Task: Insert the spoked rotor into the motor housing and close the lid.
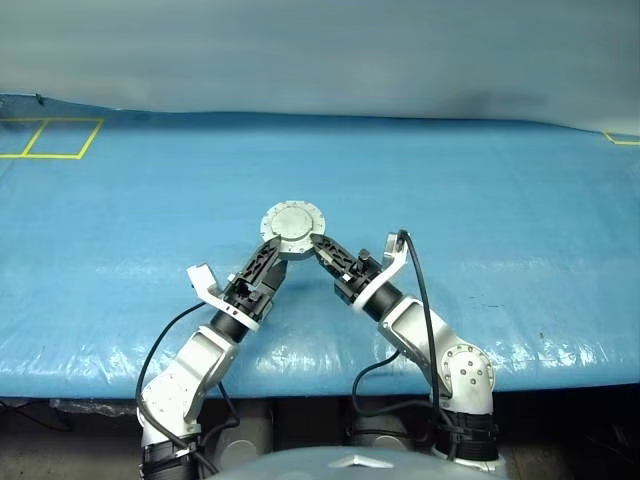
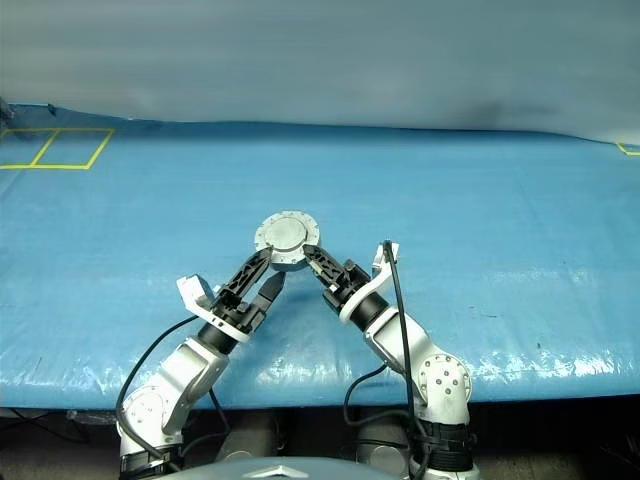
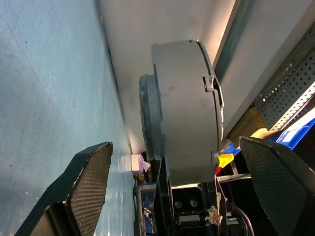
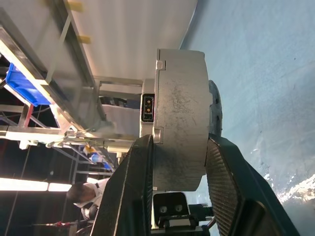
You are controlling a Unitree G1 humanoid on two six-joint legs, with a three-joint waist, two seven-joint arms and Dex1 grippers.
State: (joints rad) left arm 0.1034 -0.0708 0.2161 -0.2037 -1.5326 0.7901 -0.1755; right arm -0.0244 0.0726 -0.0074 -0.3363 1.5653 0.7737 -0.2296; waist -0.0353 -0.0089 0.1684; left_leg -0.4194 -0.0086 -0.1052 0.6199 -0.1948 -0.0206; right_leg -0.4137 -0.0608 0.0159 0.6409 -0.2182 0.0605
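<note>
Right gripper [image 4: 177, 196]: both fingers [image 4: 133, 191] pressed against the flat sides of the motor housing [image 4: 179, 128], clamping it edge-on. Left gripper [image 3: 177, 196]: fingers [image 3: 86, 187] spread wide, one on either side of the housing, neither touching it. Housing held above the blue table cover [image 1: 480, 200], between the two grippers, around the middle of the table. Lid [image 1: 294, 223] closed on the housing, its plain grey outer face turned up toward the head camera. Yellow tape squares [image 1: 50, 138] at the far left corner of the cover.
</note>
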